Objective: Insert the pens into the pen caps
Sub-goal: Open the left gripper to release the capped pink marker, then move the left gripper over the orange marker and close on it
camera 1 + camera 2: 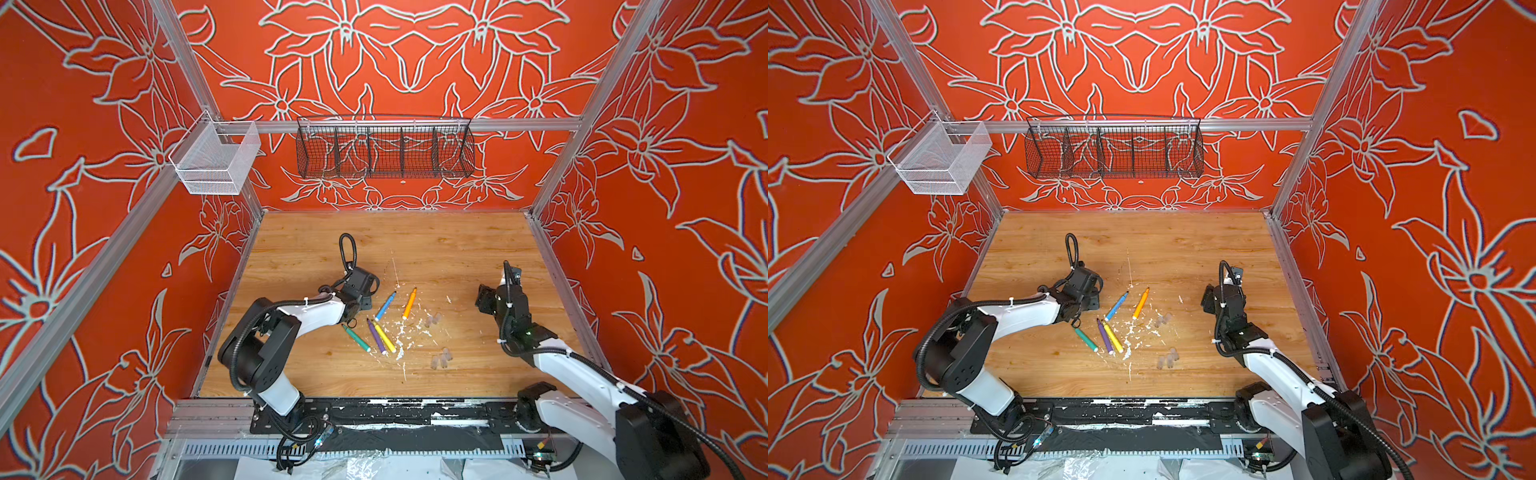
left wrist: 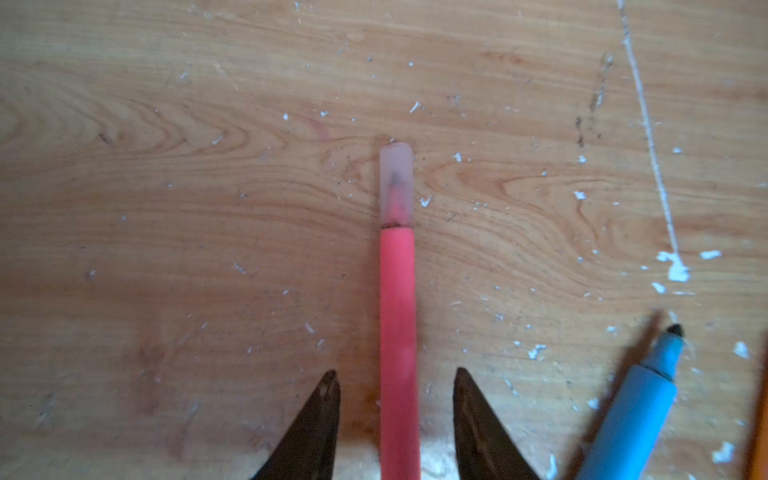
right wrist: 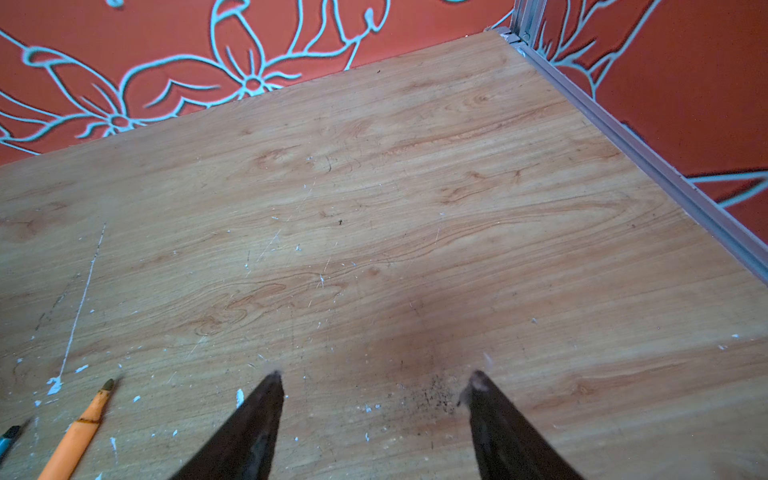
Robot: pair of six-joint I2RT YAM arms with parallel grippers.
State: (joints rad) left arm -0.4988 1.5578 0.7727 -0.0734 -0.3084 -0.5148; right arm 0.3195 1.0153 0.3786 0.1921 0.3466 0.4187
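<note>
Our left gripper point(image 2: 395, 371) straddles the capped pink pen point(image 2: 397, 311), fingers apart and clear of it; we should lift straight up, nudging nothing. Our right gripper point(image 3: 376, 374) hangs spread, empty.

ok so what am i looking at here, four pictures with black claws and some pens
Two robot arms work at a wooden table, each ending in a two-fingered gripper. Both top views come from two cameras overhead and show nearly the same scene. The other two pictures come from cameras on the wrists; the black points there are the gripper fingers. On the table lie a blue pen, orange pen, green pen, purple pen and yellow pen, all uncapped, plus loose caps in two small groups. The left gripper is open around a pink-red pen that lies ungripped, a clear cap on its tip. The right gripper is open and empty.
</note>
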